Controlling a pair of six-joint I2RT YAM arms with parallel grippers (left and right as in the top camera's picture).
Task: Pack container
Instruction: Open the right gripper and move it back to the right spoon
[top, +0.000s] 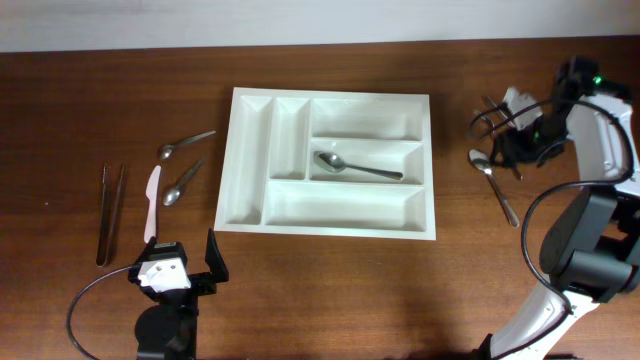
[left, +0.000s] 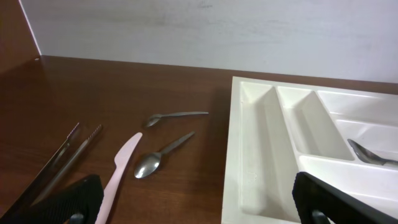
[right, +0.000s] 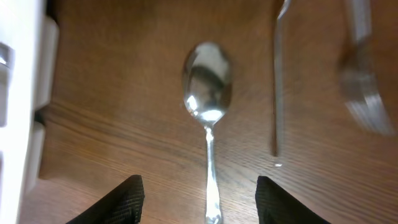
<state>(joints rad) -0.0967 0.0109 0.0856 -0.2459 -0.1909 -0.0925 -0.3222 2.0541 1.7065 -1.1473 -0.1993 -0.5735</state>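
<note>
The container is a white five-compartment cutlery tray at the table's middle; it also shows in the left wrist view. One metal spoon lies in its middle long compartment. My right gripper is open above a metal spoon on the table right of the tray. In the right wrist view that spoon lies between the open fingers. My left gripper is open and empty near the front edge, left of the tray's front corner.
Left of the tray lie two metal spoons, a pale plastic knife and a pair of dark metal tongs. More metal cutlery lies at the far right, seen as a thin handle and a fork.
</note>
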